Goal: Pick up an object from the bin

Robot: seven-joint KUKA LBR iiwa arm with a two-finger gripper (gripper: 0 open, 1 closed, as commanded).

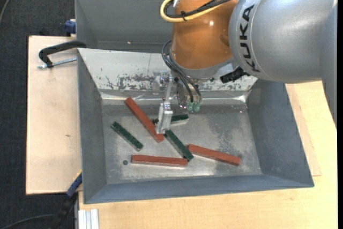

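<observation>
Camera view shows the hand [164, 122] low in the grey metal bin [90, 131], over the near end of a flat red rectangular bar [141, 114] that lies slantwise at mid-floor. Whether the hand is apart or together cannot be told. A dark green flat bar [179, 146] touches that same end. The red bar looks stiff, thin, light and smooth, probably plastic. Because it lies flat, it likely needs pinching across its narrow width, near its middle, clear of the green one.

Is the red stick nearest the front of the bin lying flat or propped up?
Lying flat: the red stick rests its whole length on the bin floor, neither end visibly raised.
</observation>
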